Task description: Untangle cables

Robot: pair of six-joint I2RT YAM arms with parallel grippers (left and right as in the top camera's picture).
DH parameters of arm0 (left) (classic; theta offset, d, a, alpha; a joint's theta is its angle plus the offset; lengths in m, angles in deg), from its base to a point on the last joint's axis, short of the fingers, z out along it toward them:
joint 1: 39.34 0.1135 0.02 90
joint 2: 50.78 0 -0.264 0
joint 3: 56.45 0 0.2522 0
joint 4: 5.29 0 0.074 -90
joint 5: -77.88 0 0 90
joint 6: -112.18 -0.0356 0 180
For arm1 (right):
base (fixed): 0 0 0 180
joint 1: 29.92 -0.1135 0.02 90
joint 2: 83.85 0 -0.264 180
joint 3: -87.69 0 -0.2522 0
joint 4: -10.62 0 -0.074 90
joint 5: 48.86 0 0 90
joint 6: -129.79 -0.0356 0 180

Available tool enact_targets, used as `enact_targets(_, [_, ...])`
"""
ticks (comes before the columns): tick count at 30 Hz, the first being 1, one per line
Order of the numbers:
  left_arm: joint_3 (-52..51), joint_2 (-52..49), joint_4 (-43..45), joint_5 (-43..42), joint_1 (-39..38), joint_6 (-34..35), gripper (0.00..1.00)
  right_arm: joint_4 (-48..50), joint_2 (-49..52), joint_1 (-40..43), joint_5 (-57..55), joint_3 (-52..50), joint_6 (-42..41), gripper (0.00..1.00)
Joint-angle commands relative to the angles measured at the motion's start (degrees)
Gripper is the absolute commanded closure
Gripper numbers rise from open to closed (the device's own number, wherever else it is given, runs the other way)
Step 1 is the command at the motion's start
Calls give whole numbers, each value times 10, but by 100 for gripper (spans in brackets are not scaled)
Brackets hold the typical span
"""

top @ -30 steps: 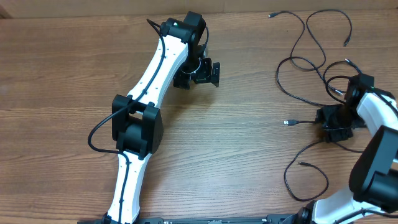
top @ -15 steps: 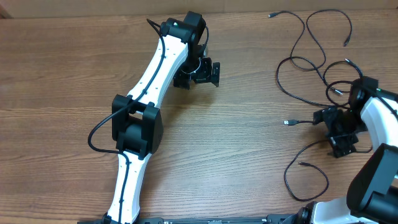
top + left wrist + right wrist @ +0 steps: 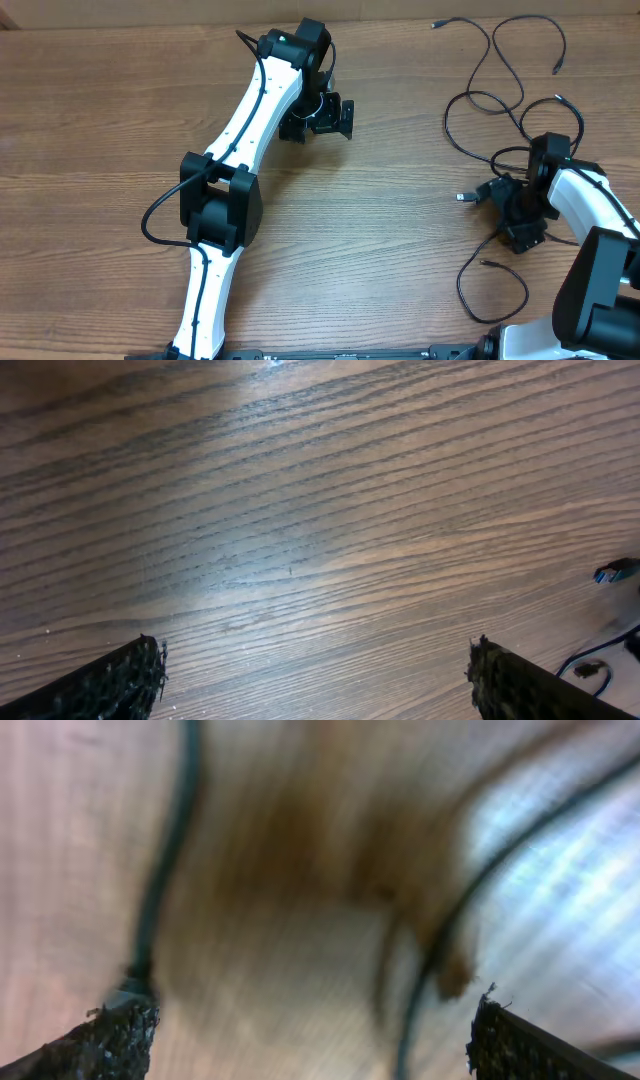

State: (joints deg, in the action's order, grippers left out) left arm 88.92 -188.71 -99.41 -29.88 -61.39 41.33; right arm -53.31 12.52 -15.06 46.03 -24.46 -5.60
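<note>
While your right tool [image 3: 512, 212] hangs spread wide, gripping nothing, low over the cables [image 3: 446, 122], expect them to be light, limp and slippery. They sprawl loosely across the worktop [image 3: 400, 250] from one to four o'clock. Pinch just behind the plug [image 3: 464, 198], at the tool's nine o'clock. Your left tool [image 3: 318, 118] is spread too, over bare wood.

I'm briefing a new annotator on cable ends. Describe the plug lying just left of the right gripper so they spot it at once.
Start at the right side of the wooden table, where the loose black cables lie. The right gripper hangs open there; the plug lies just to its left, pointing toward the table's middle. Like some other cable ends, its tip is pale.
</note>
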Motion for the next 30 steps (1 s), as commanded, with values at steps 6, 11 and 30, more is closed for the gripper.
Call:
enact_targets(6, [13, 4, 0, 2, -1, 1, 0, 46, -11, -2, 36, -1, -11, 0])
enact_targets(11, [13, 4, 0, 2, -1, 2, 0, 54, -2, -8, 7, -1, -50, 0])
enact_targets(30, [13, 4, 0, 2, -1, 1, 0, 99, 68, -14, 9, -1, -76, 5])
